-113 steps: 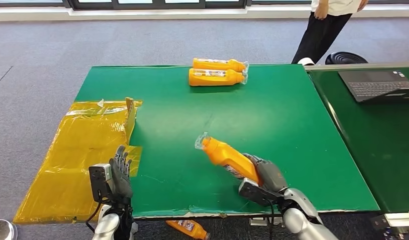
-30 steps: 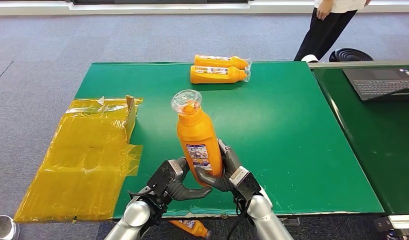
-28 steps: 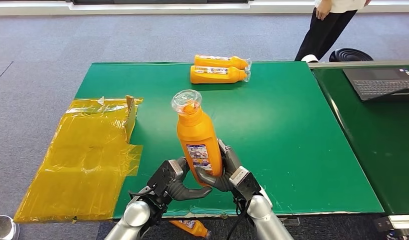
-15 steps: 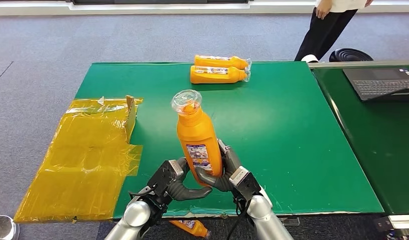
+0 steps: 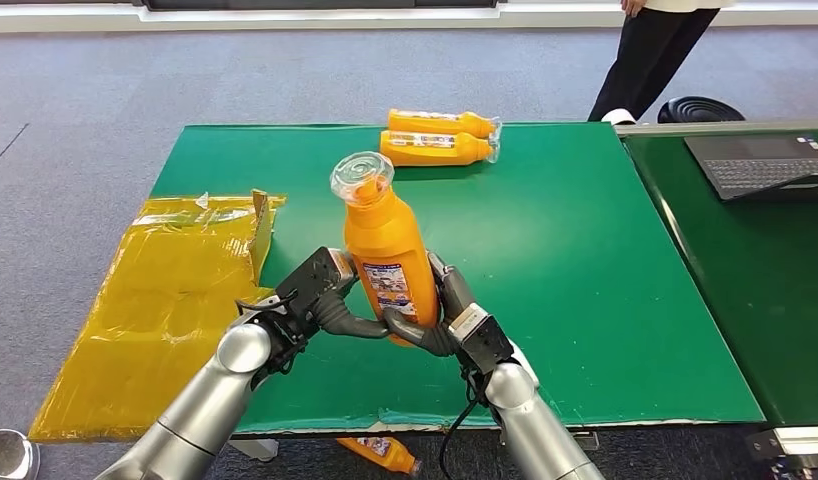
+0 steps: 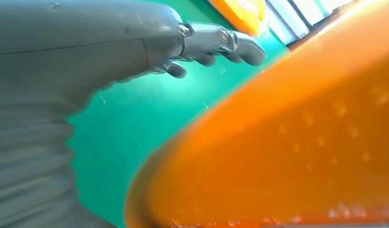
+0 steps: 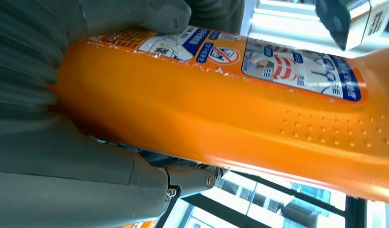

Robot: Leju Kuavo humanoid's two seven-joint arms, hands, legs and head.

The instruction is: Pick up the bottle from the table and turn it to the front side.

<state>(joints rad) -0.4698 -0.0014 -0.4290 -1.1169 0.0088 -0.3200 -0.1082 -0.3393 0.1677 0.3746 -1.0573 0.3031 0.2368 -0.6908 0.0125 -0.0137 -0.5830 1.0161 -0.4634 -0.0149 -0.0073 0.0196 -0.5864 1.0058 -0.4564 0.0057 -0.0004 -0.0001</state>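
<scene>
Head view first: holding the orange bottle (image 5: 385, 252) upright and clear of the green table (image 5: 585, 300), pickup part looking done. Gripping its lower body with the right hand, left hand (image 5: 320, 297) near one flank, right hand (image 5: 440, 318) on the other, fingers wrapping underneath. Showing a white and blue label toward the camera, so guessing that's the back label and the turn to the front side is not finished, though hard to say for sure. Clear cap up top, sitting well above both hands, bottle leaning a bit. Two more orange bottles (image 5: 437, 140) lying far beyond the hands on the same table, yellow plastic sheet (image 5: 175, 300) off past the left hand. Left wrist view: looking along a grey thumb and dark fingers (image 6: 221, 42) curling next to a blurry orange wall, bottle a little way off from the palm side. Right wrist view: clamping the bottle between thumb and palm, label with blue panels and a red no-sign facing out, tiny raised dots on the orange plastic beside the hand.
</scene>
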